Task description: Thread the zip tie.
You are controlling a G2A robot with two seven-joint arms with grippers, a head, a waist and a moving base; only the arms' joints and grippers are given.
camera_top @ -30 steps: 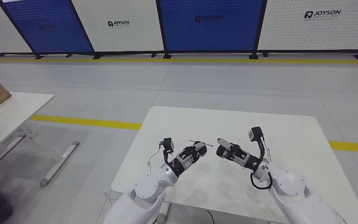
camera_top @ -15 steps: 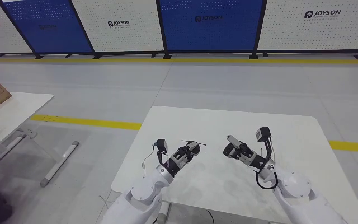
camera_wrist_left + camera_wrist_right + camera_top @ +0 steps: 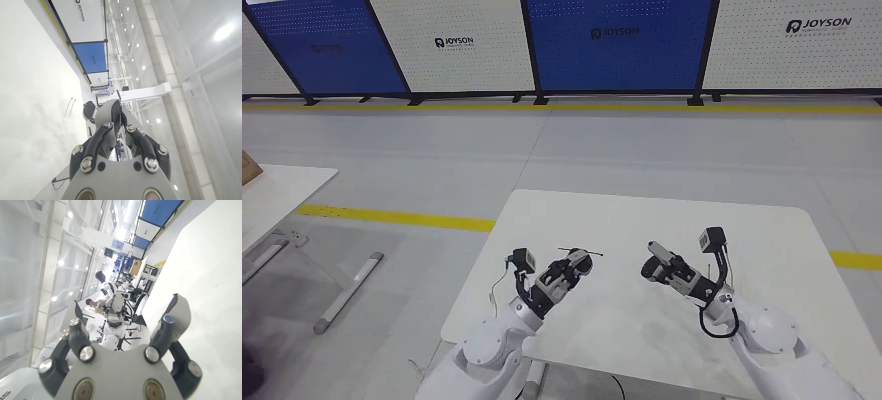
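My left gripper (image 3: 580, 264) hangs over the near left part of the white table (image 3: 642, 215), shut on a thin black zip tie (image 3: 579, 251). In the left wrist view the tie (image 3: 118, 94) stands out past the closed fingertips of that gripper (image 3: 119, 107), its end free in the air. My right gripper (image 3: 651, 258) is a short way to the right, facing the left one, open and apart from the tie. The right wrist view shows its fingers (image 3: 177, 303) spread wide with nothing between them.
Two spare zip ties (image 3: 69, 107) lie side by side on the tabletop beyond the left gripper. The table's near left edge (image 3: 477, 290) runs close under the left arm. A second white table (image 3: 282, 190) stands far off to the left.
The two grippers have drawn apart. The left one slid left and back with the zip tie still in it; the right one backed off to the right, then held still.
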